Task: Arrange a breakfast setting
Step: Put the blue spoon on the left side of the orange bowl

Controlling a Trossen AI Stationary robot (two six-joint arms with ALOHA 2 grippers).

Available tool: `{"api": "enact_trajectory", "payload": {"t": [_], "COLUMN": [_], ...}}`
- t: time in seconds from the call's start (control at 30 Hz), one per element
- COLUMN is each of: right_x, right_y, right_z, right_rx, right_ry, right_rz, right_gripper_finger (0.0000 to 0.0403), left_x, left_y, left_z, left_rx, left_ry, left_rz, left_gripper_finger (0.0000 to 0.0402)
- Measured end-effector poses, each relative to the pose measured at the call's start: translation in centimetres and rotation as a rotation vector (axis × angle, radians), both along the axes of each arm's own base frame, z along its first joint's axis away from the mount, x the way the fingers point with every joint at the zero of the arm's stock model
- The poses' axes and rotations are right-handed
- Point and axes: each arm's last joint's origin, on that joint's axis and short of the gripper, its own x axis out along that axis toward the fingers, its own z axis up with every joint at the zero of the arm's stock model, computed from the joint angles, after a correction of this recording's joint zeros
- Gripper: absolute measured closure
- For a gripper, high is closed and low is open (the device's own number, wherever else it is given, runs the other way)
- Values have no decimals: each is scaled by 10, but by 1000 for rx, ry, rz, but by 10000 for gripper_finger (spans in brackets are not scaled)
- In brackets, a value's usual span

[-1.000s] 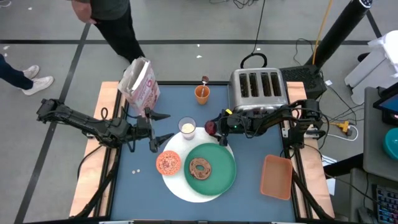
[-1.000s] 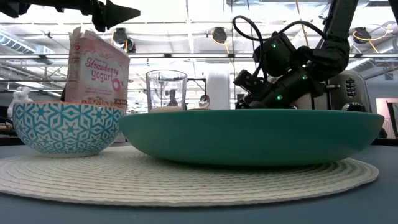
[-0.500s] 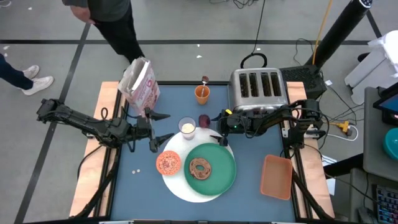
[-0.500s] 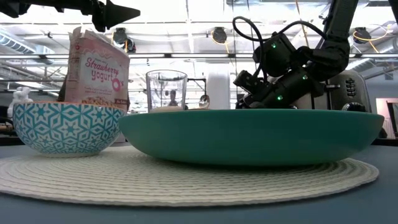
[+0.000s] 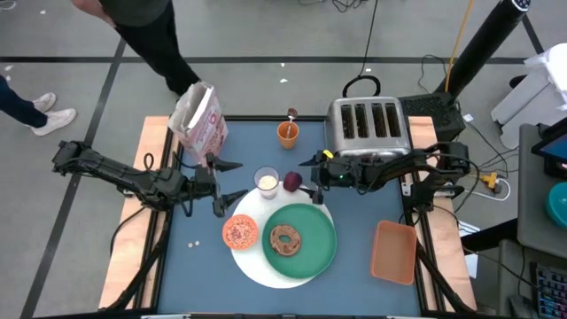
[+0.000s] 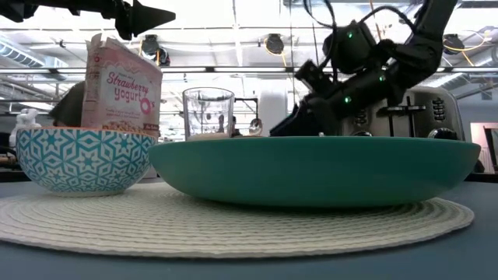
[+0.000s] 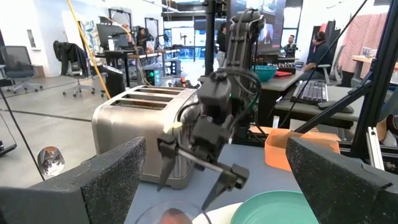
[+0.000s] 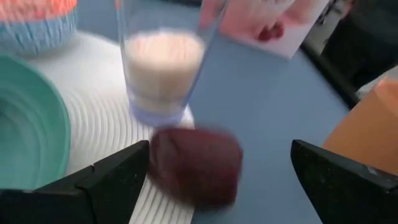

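A round white mat (image 5: 254, 262) bears a green plate (image 5: 314, 252) with a brown bagel (image 5: 285, 237), a bowl (image 5: 239, 232) that is orange inside and blue-patterned outside, and a glass of milk (image 5: 266, 181). The dark red fruit (image 5: 291, 182) rests at the mat's far edge beside the glass; it also shows in the right wrist view (image 8: 196, 165). My right gripper (image 5: 308, 181) is open just right of the fruit, raised off the table. My left gripper (image 5: 243, 179) is open and empty left of the glass. The pink cereal box (image 5: 198, 120) stands at the far left. A spoon stands in an orange cup (image 5: 288, 134).
The silver toaster (image 5: 368, 128) stands at the far right behind my right arm. The orange tray (image 5: 393, 252) lies at the near right. Two small white bits (image 5: 191, 241) lie on the blue table left of the mat. A person stands beyond the far left corner.
My right gripper has let go of the dark red fruit, then risen a little. The fruit, between the fingers a second ago, has rolled free and now lies by the glass at the mat's edge.
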Motion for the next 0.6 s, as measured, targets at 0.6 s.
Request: {"api": "enact_trajectory", "payload": {"t": [0.6], "right_x": [5], "right_y": [-8], "right_z": [59], "right_rx": [-12], "right_ry": [-360], "right_rz": [-137], "right_gripper_finger": [23], "left_x": [0], "left_y": [0], "left_z": [0], "left_rx": [0], "left_ry": [0], "left_rz": [0], "left_gripper_finger": [9]}}
